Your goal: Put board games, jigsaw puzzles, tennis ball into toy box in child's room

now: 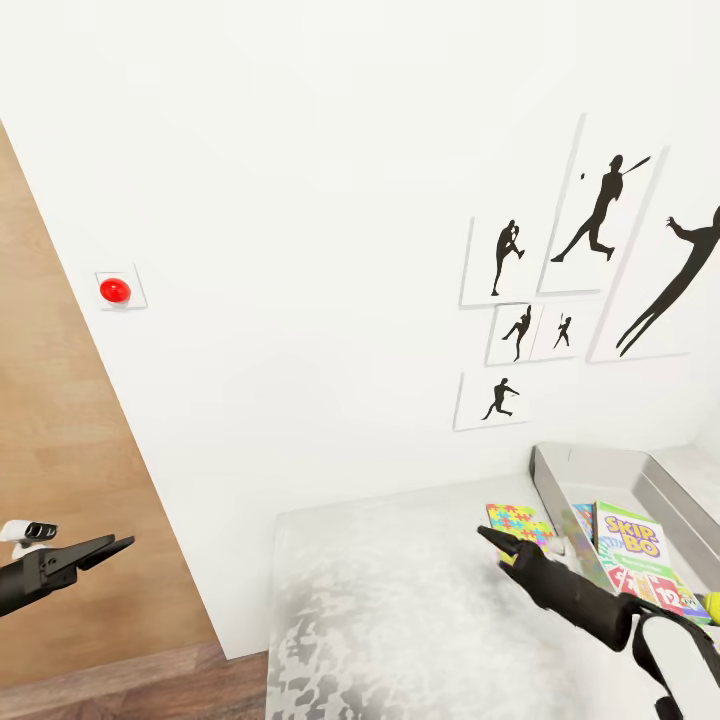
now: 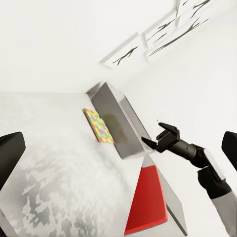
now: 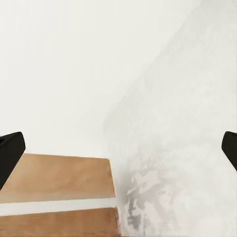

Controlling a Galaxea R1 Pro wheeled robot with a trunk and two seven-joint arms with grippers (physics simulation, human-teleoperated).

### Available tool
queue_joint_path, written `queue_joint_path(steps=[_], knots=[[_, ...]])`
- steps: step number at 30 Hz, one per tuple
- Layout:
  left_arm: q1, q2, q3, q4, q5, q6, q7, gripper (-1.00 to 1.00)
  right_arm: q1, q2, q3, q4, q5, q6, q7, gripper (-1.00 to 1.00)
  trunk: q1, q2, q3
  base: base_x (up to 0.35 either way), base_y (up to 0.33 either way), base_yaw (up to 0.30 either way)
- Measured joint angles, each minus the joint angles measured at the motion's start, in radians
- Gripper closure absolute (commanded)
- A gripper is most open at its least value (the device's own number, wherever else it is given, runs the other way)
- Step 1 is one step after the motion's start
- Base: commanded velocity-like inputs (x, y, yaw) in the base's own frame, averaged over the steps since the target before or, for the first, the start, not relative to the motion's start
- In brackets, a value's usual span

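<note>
The light grey, shallow rectangular toy box (image 1: 640, 475) with flared sides sits on the pale speckled table (image 1: 400, 610), at about four o'clock in the head view, close to the white wall. A green and white board game box printed "SKIP-BO" (image 1: 640, 560) lies inside the toy box, and a sliver of a bluish game box (image 1: 583, 520) shows beside it. A flat jigsaw puzzle square of yellow, pink, blue and green pieces (image 1: 515, 522) lies on the table, touching the box's outer side. A small yellow-green ball (image 1: 712, 604) peeks in at the right edge.

The left wrist view shows the toy box (image 2: 121, 123) from outside, the jigsaw (image 2: 100, 127) against its wall, and a red flat panel (image 2: 145, 202) near it, which the head view does not show. The right wrist view shows table, wall and wood-plank floor (image 3: 59, 187).

The right gripper (image 1: 512, 545) hovers at the box's near corner, its black fingers wide apart, holding nothing. The left gripper (image 1: 115, 545) hangs at eight o'clock over the floor, fingers wide apart, empty.

Black silhouette pictures (image 1: 590, 270) hang on the wall; a red button (image 1: 115, 290) sits at nine o'clock.
</note>
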Motion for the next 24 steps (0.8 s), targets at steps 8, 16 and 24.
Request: queue_joint_path(steps=[8,16,24], knots=[[0.0,-0.001,-0.001,0.0,0.0,0.0,0.0,-1.0,-0.382,0.038,0.13,0.072,0.119,0.116,-0.368,-1.0,0.0,0.0,0.0,0.0,0.0,0.0],[0.0,0.0,0.0,0.0,-0.001,0.001,0.0,-1.0,-0.726,0.082,0.161,0.426,0.133,0.141,-0.695,-1.0,0.0,0.0,0.0,0.0,0.0,0.0],[0.0,0.001,0.0,0.0,-0.001,0.001,0.0,-1.0,-1.078,0.095,0.173,0.974,0.157,0.12,-0.808,-1.0,0.0,0.0,0.0,0.0,0.0,0.0]])
